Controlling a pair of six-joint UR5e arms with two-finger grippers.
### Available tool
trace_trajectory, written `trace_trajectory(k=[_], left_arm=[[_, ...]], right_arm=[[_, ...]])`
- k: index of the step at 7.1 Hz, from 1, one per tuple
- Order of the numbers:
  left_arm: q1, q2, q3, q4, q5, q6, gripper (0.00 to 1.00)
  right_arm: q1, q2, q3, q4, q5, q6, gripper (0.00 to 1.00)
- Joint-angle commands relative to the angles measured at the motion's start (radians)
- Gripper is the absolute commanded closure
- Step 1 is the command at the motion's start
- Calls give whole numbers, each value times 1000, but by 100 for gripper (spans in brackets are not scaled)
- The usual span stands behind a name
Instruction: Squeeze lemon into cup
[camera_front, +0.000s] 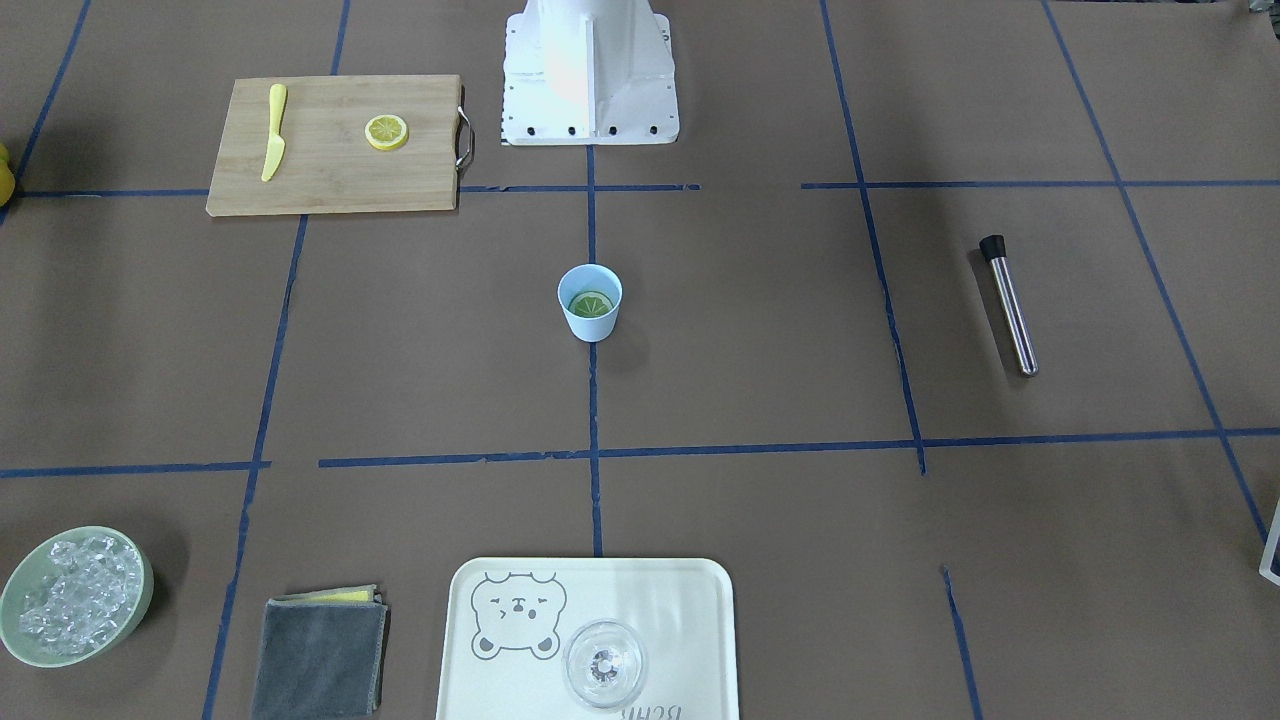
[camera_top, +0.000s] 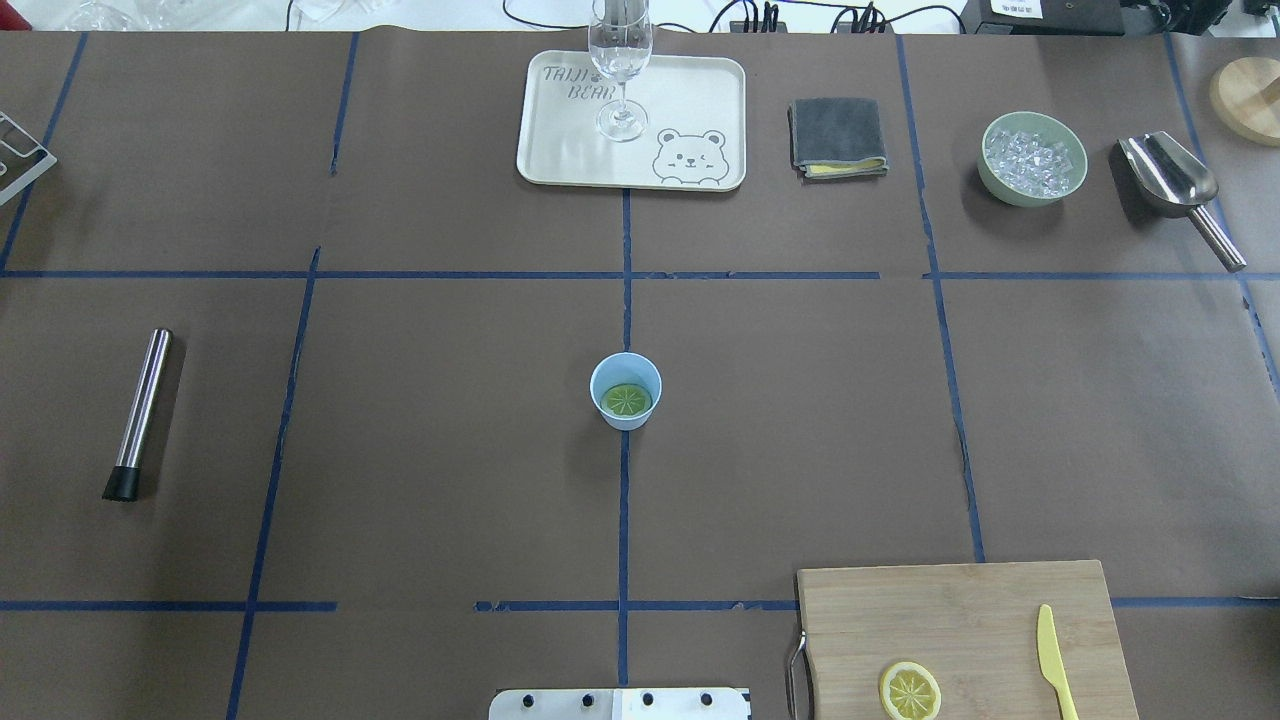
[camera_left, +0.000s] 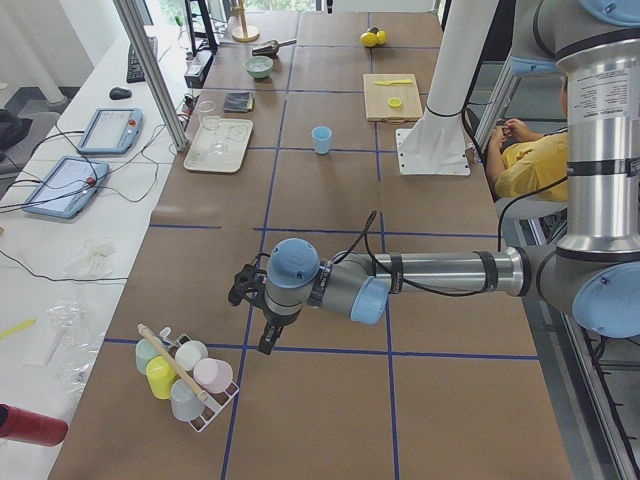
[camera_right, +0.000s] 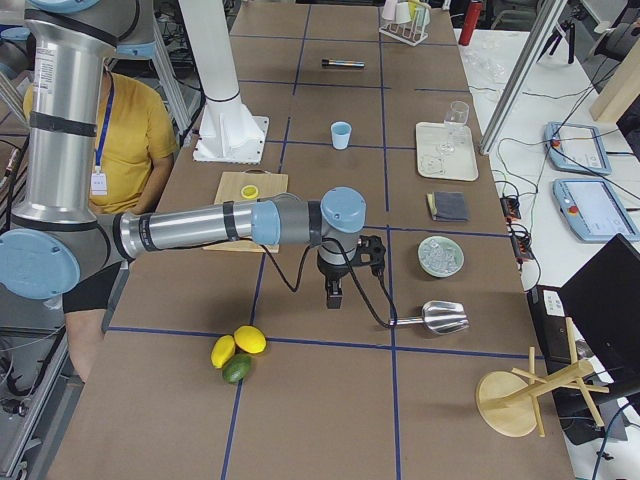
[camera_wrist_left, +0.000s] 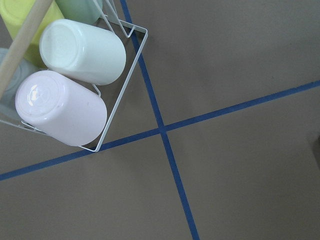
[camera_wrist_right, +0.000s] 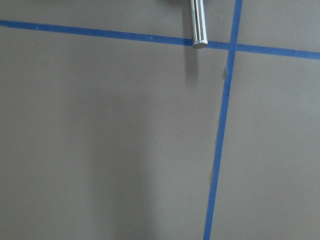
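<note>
The light-blue cup (camera_front: 590, 318) stands upright at the table's middle, also in the overhead view (camera_top: 625, 372). A lime slice (camera_top: 627, 400) lies flat inside it and looks greenish there. A lemon slice (camera_front: 386, 132) lies on the wooden cutting board (camera_front: 330, 170). Both arms are far from the cup and show only in the side views. My left gripper (camera_left: 267, 338) hangs over the table near a rack of cups. My right gripper (camera_right: 333, 293) hangs near the scoop. I cannot tell whether either is open or shut.
A yellow plastic knife (camera_front: 273, 130) lies on the board. A tray (camera_front: 690, 600) holds a clear glass (camera_front: 604, 663). A grey cloth (camera_front: 318, 655), a bowl of ice (camera_front: 75, 595), a steel muddler (camera_front: 1008, 303), a scoop (camera_top: 1170, 180) and the cup rack (camera_wrist_left: 75, 75) stand around.
</note>
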Motion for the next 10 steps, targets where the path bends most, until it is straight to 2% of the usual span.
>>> trace_trajectory(k=[1,3,4,5,7,9,10], left_arm=[[-4,38,-31,89,23,54,0],[-4,-68,-132,531,23,49,0],[-7,-88,-169,632,25,4,0],[-6,-56,-180,625,29,11,0],[-3,-54,-136,521,22,5,0],[-1,-57,-132,505,20,9,0],[-3,-61,-114,458,28,9,0]], right_arm=[[10,-8,-14,-7,3,-62,0],[9,5,-55,-12,-3,-76,0],[9,5,-57,-12,-2,-76,0],[9,4,-57,-11,3,-76,0],[9,-13,-46,-1,17,-66,0],[22,-19,-31,2,12,-69,0],[22,-18,-32,2,7,-70,0]])
